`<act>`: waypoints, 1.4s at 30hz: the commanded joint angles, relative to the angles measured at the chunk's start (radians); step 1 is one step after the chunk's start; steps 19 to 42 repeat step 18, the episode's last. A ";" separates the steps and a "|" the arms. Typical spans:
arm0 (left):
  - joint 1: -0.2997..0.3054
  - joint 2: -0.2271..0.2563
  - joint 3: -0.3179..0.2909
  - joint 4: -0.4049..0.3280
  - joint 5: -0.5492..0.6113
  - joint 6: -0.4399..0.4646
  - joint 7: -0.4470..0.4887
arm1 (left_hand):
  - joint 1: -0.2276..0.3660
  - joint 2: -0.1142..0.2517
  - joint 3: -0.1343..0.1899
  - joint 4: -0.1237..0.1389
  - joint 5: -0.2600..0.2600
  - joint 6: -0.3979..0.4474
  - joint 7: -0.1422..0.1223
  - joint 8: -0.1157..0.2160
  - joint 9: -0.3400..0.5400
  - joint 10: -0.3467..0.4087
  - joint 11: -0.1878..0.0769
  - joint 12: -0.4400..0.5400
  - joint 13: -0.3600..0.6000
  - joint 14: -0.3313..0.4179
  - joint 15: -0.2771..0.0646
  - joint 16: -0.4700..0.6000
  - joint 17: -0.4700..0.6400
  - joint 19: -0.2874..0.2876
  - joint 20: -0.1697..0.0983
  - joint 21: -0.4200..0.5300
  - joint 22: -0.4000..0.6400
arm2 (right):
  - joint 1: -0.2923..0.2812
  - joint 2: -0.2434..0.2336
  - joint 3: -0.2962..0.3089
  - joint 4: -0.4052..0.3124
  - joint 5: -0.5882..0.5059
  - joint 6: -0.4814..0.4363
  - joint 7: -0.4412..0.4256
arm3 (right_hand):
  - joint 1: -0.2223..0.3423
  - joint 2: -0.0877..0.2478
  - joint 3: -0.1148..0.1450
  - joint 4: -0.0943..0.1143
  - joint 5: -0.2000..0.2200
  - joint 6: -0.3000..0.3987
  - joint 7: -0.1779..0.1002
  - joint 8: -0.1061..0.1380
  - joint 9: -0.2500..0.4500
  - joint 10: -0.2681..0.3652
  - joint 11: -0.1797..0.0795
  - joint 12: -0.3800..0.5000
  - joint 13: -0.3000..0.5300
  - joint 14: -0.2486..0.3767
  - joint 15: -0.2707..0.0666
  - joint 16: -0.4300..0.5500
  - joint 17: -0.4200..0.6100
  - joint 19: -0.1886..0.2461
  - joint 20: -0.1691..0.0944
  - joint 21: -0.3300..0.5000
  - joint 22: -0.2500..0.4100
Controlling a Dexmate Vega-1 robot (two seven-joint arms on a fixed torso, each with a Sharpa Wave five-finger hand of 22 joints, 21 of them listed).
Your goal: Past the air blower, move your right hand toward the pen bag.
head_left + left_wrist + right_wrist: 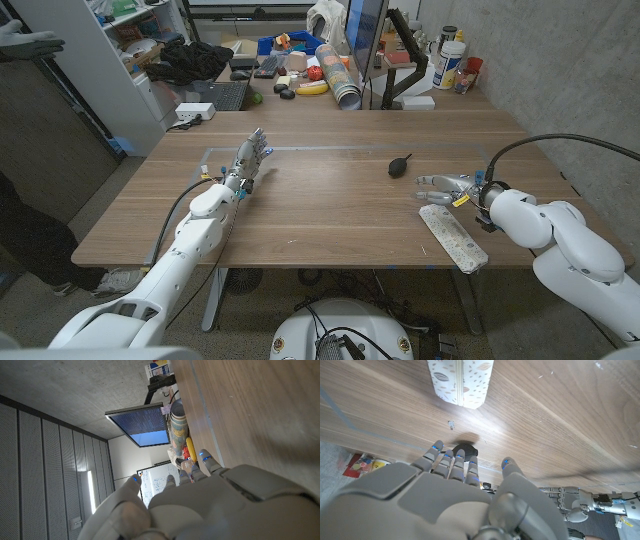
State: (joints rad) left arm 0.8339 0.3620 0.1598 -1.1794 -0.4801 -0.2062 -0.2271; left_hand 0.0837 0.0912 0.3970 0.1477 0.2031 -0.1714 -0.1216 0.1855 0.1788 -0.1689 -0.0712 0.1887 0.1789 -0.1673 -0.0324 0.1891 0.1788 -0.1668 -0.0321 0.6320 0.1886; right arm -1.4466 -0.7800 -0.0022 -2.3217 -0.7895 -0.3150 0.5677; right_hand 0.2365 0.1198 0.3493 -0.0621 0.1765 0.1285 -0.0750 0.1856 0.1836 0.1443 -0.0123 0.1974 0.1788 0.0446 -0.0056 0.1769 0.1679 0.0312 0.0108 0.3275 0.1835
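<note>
The pen bag (pixel 452 236), long and white with a leaf print, lies near the table's right front edge; its end (pixel 460 382) shows in the right wrist view. A small black air blower (pixel 399 164) sits on the wood further back, and it appears just past my fingertips (pixel 465 451). My right hand (pixel 447 187) hovers between the two, right at the bag's far end, fingers spread and holding nothing (pixel 455 495). My left hand (pixel 250 160) stands on the left side of the table, fingers straight, nothing in it (pixel 200 500).
The wooden table (pixel 330 200) borders a cluttered desk behind with a monitor (pixel 365 35), a banana (pixel 313 88), a patterned tube (pixel 338 85) and a keyboard (pixel 225 96). A cable (pixel 540 142) loops over my right arm. A person's dark clothing (pixel 25 235) shows at the left.
</note>
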 commanded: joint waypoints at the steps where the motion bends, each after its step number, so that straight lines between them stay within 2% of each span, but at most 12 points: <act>1: 0.008 0.009 -0.006 -0.010 0.002 0.011 0.008 | -0.003 0.011 -0.005 0.000 0.004 -0.039 -0.004 0.003 0.004 -0.016 0.006 0.004 0.002 -0.052 -0.009 0.002 0.002 -0.077 -0.009 -0.002 0.001 | 0.029 -0.014 -0.028 0.026 -0.001 -0.014 0.004 | 0.013 -0.002 0.003 -0.006 0.001 -0.007 0.002 0.003 0.003 -0.003 0.002 0.005 0.004 -0.002 0.001 0.000 0.002 0.008 -0.001 -0.003 0.004; 13: 0.011 0.009 -0.004 -0.018 0.012 0.029 0.026 | -0.003 0.011 -0.006 0.000 0.004 -0.040 -0.004 0.003 0.004 -0.017 0.008 0.004 0.002 -0.053 -0.008 0.002 0.002 -0.077 -0.008 -0.004 0.001 | 0.068 -0.039 -0.055 0.069 0.027 -0.010 0.005 | 0.015 -0.002 0.003 -0.009 0.000 -0.008 0.002 0.003 0.003 -0.003 0.001 0.006 0.004 -0.003 0.000 0.000 0.002 0.008 -0.001 -0.005 0.004; 18: 0.016 0.010 -0.004 -0.029 0.016 0.033 0.033 | -0.003 0.011 -0.007 0.000 0.005 -0.040 -0.004 0.003 0.004 -0.018 0.007 0.004 0.002 -0.054 -0.007 0.002 0.002 -0.077 -0.008 -0.004 0.001 | 0.065 -0.051 -0.056 0.076 0.034 -0.008 -0.005 | 0.016 -0.002 0.002 -0.009 0.000 -0.008 0.002 0.003 0.003 -0.003 0.000 0.006 0.004 -0.004 0.002 0.000 0.002 0.009 -0.001 -0.006 0.004; 42: 0.016 0.010 -0.004 -0.029 0.016 0.033 0.033 | -0.003 0.011 -0.007 0.000 0.005 -0.040 -0.004 0.003 0.004 -0.018 0.007 0.004 0.002 -0.054 -0.007 0.002 0.002 -0.077 -0.008 -0.004 0.001 | 0.065 -0.051 -0.056 0.076 0.034 -0.008 -0.005 | 0.016 -0.002 0.002 -0.009 0.000 -0.008 0.002 0.003 0.003 -0.003 0.000 0.006 0.004 -0.004 0.002 0.000 0.002 0.009 -0.001 -0.006 0.004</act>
